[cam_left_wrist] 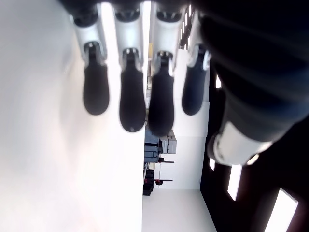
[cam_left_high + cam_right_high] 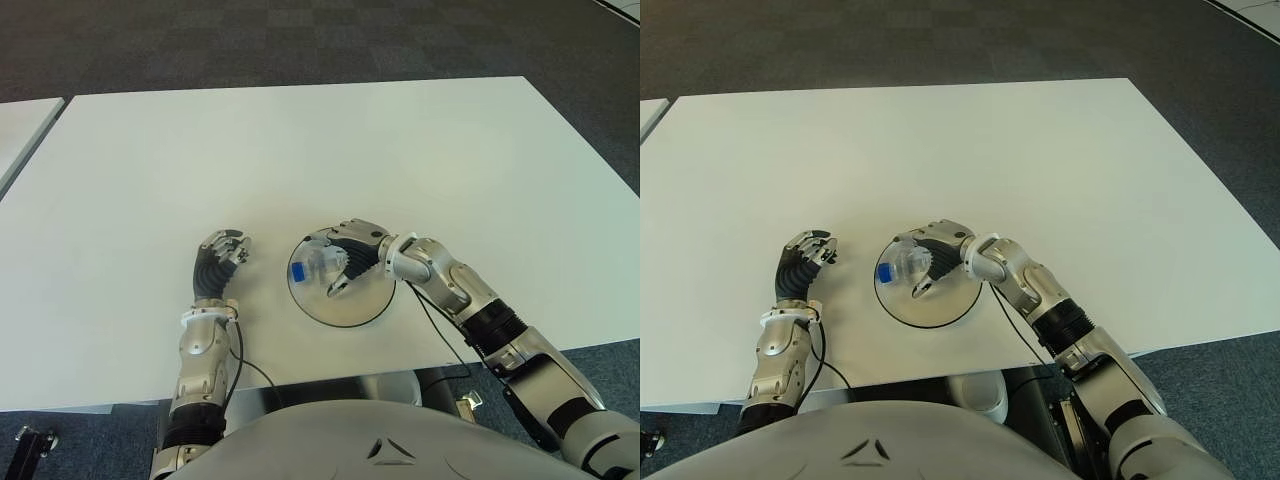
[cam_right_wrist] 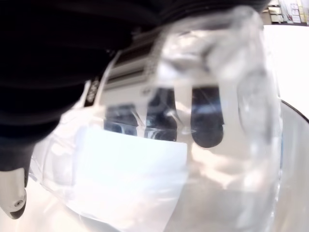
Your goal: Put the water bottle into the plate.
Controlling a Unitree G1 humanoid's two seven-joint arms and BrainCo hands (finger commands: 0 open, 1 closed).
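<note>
A white table is shown from above, with a round plate set near its front edge. The right hand is seen over the plate with its fingers wrapped around the water bottle, a clear bottle lying on its side with its blue cap pointing toward the table's left edge. In the right wrist view the transparent bottle wall fills the frame and dark fingertips are seen through it, pressed against the far side, so the grip is judged to be firm. The bottle lies within the plate's outline; whether it already touches the plate cannot be told.

The left hand shows just beside the plate, on the side toward the table's left edge. Its fingers are curled inward, and nothing is held.

The task is judged to be close to its end, with only the release left. Risk arises from the bottle's round body: if it is let go while still above the plate or tilted, it may roll over the low rim onto the table. A finger dragged across the bottle on opening could also shift it, or push the light plate toward the front edge.
</note>
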